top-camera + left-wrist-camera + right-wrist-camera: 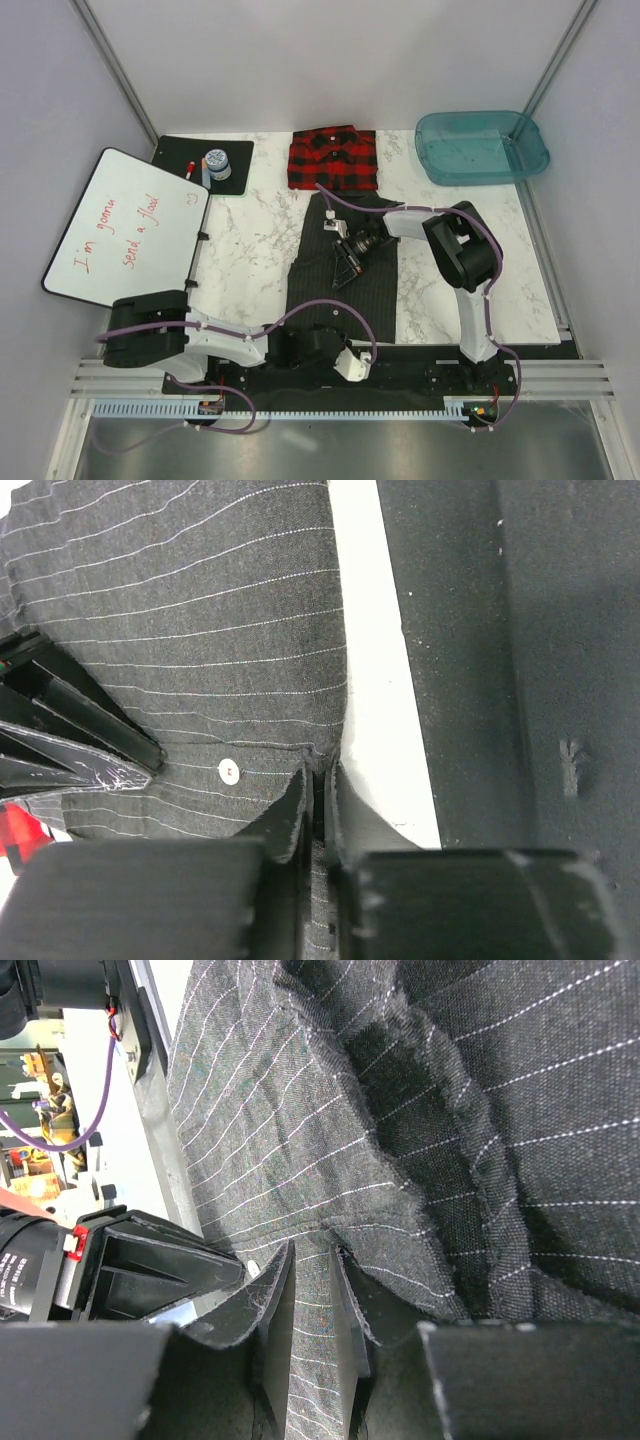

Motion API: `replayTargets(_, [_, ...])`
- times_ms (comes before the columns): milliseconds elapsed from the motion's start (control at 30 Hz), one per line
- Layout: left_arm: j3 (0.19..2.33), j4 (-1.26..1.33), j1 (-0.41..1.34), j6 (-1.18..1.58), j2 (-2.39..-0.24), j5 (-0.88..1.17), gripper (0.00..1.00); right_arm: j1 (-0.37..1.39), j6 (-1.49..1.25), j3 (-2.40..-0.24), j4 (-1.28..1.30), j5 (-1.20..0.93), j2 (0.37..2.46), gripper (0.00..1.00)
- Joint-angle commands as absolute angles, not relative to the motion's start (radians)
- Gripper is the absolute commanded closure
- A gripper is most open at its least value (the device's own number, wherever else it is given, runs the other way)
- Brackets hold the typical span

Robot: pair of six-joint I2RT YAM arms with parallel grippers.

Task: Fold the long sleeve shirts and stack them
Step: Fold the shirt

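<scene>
The dark striped shirt [375, 290] lies in the middle of the surface [250, 250], just beside the folded red shirt [333, 158]. The left claw [322, 780] pinches its near hem, and the right claw [312, 1260] grips a fold. I think both should lift together, evenly.

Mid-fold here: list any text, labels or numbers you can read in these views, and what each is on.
"I'm gonna send a flood", red handwriting with a smiley, on the whiteboard; last word uncertain.
Label on the small jar: too small to read.
White print on the black housing, right wrist view: too blurred to read.
</scene>
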State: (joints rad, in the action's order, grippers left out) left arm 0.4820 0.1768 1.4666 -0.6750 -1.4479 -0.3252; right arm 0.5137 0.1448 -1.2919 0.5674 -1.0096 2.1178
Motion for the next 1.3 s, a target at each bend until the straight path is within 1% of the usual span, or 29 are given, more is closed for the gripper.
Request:
replayTargets(0, [0.552,0.060,1.471,-0.611,-1.431,-0.287,0.98,0.514,0.215,-1.256,0.474,-0.893,2.146,0.71])
replayTargets(167, [0.688,-0.289,1.477,-0.482,-1.359,-0.102,0.98,0.566,0.204,-1.206,0.453,-0.879,2.048,0.69])
replayTargets(233, [0.734,-0.363,1.477,-0.450,-1.315,-0.014,0.98,0.580,0.204,-1.210,0.480,-0.897,2.011,0.66])
replayTargets(267, [0.753,-0.414,1.479,-0.439,-1.301,0.036,0.98,0.580,0.213,-1.239,0.506,-0.920,2.000,0.65])
replayTargets(300, [0.771,-0.495,1.479,-0.420,-1.292,0.082,0.98,0.580,0.247,-1.261,0.573,-0.926,1.991,0.61])
replayTargets(367, [0.830,-0.570,1.477,-0.390,-1.263,0.202,0.98,0.569,0.282,-1.346,0.650,-0.930,1.961,0.57])
replayTargets(400, [0.848,-0.622,1.477,-0.379,-1.258,0.254,0.98,0.551,0.300,-1.374,0.697,-0.931,1.951,0.54])
replayTargets(533, [0.958,-0.704,1.470,-0.350,-1.256,0.319,0.98,0.462,0.359,-1.527,0.767,-0.949,1.957,0.52])
replayTargets(600, [1.006,-0.739,1.445,-0.360,-1.281,0.382,0.98,0.419,0.360,-1.575,0.781,-0.912,1.982,0.51])
replayTargets(633, [1.047,-0.762,1.407,-0.367,-1.288,0.391,0.98,0.411,0.391,-1.630,0.802,-0.890,2.015,0.51])
replayTargets(700, [1.084,-0.782,1.358,-0.420,-1.321,0.416,0.98,0.393,0.408,-1.672,0.830,-0.853,2.046,0.51])
replayTargets(733, [1.121,-0.798,1.303,-0.448,-1.334,0.420,0.98,0.388,0.411,-1.698,0.828,-0.800,2.068,0.51])
replayTargets(800, [1.158,-0.814,1.241,-0.534,-1.373,0.435,0.98,0.384,0.428,-1.719,0.825,-0.761,2.088,0.52])
replayTargets(867, [1.245,-0.842,1.151,-0.624,-1.414,0.440,0.98,0.379,0.428,-1.744,0.812,-0.717,2.121,0.53])
replayTargets(933, [1.340,-0.854,1.071,-0.688,-1.489,0.439,0.98,0.377,0.433,-1.747,0.802,-0.715,2.157,0.54])
replayTargets(967, [1.363,-0.853,1.048,-0.763,-1.514,0.434,0.98,0.379,0.439,-1.746,0.798,-0.718,2.170,0.54])
replayTargets(1133, [1.515,-0.850,0.893,-0.932,-1.681,0.430,0.98,0.368,0.456,-1.717,0.796,-0.745,2.253,0.60])
replayTargets(1267, [1.586,-0.812,0.816,-1.032,-1.785,0.431,0.98,0.368,0.465,-1.701,0.798,-0.775,2.273,0.67])
